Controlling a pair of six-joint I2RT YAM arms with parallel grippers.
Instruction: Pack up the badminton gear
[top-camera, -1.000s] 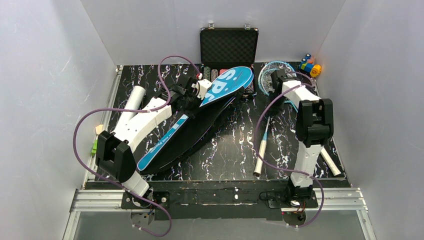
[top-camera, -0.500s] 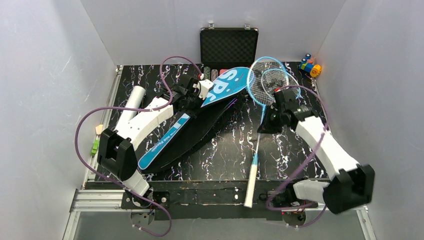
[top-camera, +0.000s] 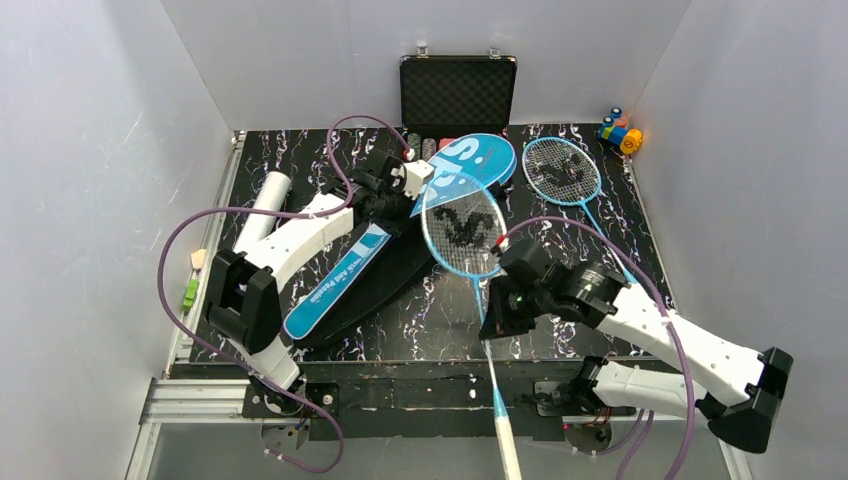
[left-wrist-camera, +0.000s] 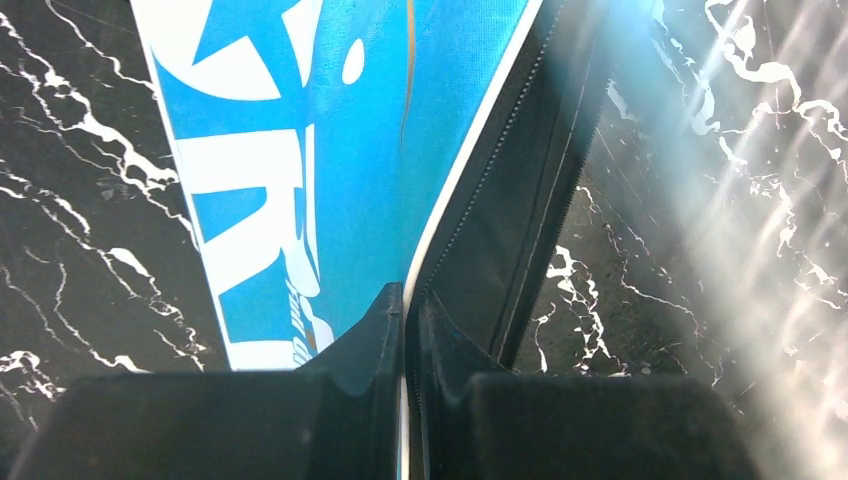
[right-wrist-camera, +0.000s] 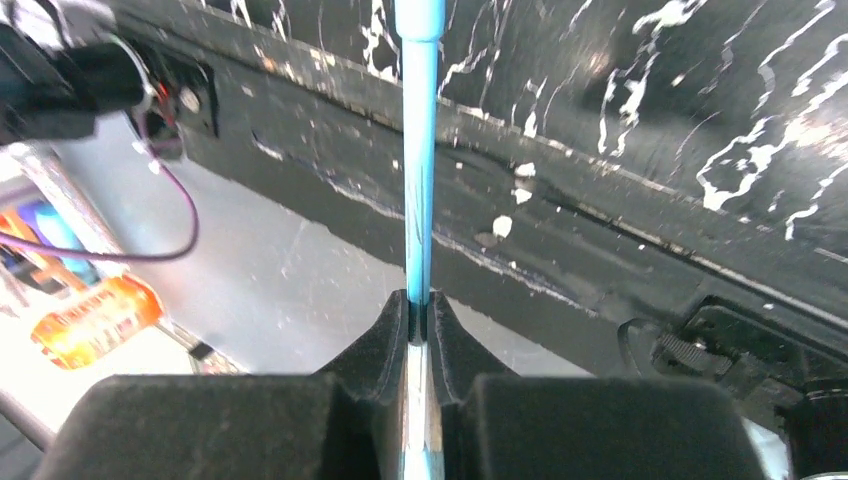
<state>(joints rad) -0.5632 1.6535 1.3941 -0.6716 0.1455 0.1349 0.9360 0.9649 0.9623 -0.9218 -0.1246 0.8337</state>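
The long blue bag (top-camera: 340, 272) lettered in white lies diagonally left of centre. My left gripper (top-camera: 418, 190) is shut on the edge of its upper flap (left-wrist-camera: 350, 150) and holds it raised, so the black inside (left-wrist-camera: 500, 230) shows. My right gripper (top-camera: 488, 322) is shut on the thin shaft (right-wrist-camera: 420, 150) of a light-blue racket. That racket's head (top-camera: 462, 228) hangs beside the bag's open end, and its handle sticks out past the near table edge. A second racket (top-camera: 560, 170) lies at the back right. The white tube (top-camera: 262, 208) lies at the left. No shuttlecock shows.
An open black case (top-camera: 458, 90) of poker chips stands at the back centre. Colourful toy blocks (top-camera: 620, 132) sit in the back right corner. Small beige and green pieces (top-camera: 192, 275) lie at the left edge. White walls close in three sides.
My right gripper has lifted one racket from the back right and carried it near and left, so its head is now by the bag's opening. The left gripper has kept hold of the flap.
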